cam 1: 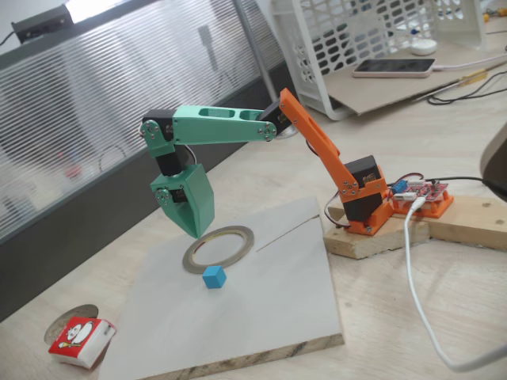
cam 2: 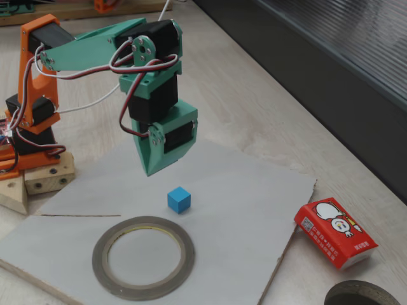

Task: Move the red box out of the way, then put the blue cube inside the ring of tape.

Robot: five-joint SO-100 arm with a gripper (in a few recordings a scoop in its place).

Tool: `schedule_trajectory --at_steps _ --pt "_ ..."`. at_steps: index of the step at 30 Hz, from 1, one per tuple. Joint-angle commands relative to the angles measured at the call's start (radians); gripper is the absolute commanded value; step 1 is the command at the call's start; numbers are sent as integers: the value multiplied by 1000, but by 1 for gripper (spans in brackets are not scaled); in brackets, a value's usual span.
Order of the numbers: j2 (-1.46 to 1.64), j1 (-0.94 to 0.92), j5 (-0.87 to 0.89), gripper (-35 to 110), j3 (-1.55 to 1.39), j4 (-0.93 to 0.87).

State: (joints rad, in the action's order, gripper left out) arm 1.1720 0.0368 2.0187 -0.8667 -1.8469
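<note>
Red box (cam 2: 335, 234) sits off the board (cam 1: 261, 317) beside the tabletop hole (cam 2: 357, 295), so that's done, and I've got the gripper (cam 2: 151, 166) hanging empty, jaws together, above the blue cube (cam 2: 179, 199), which lies outside the ring of tape (cam 2: 144, 256).

I see my arm (cam 1: 238, 125) in two colours: orange base and lower link, mint-green forearm with slotted cut-outs, black servos at the joints. Red, black and white wires loop along it. The gripper (cam 2: 154, 166) is a mint-green wedge.
</note>
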Motion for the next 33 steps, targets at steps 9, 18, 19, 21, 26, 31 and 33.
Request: schedule_trajectory --at_steps 9,18,19,21,26,31,33 --pt "-2 11 9 0 8 -9" --pt "-106 14 14 0 18 -9" --pt "-104 14 14 0 18 -9" --pt "-109 12 14 0 12 -9" --pt "-106 14 14 1 12 -9" --pt "-98 15 15 7 9 -11" --pt "-103 15 15 14 8 -12"
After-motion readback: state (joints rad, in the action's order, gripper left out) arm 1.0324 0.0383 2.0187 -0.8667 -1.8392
